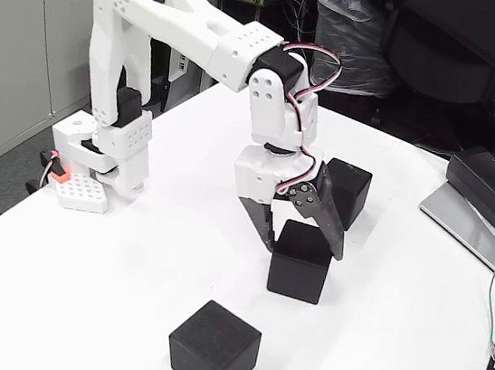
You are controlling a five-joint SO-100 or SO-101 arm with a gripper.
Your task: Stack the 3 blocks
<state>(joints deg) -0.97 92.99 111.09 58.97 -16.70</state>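
— At mid-frame, your gripper (305, 250) straddles the middle block (300, 261), jaws closed on its sides.

— And the others?

— One block (349, 191) sits right of the wrist, one (213, 348) low in the frame (all unstacked). Keep the fingers closed, then lift the held block.

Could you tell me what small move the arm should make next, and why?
Probably lift the gripper with the middle block: its fingers already grip that block's sides, and all three blocks, including the far block and near block, sit unstacked on the table.
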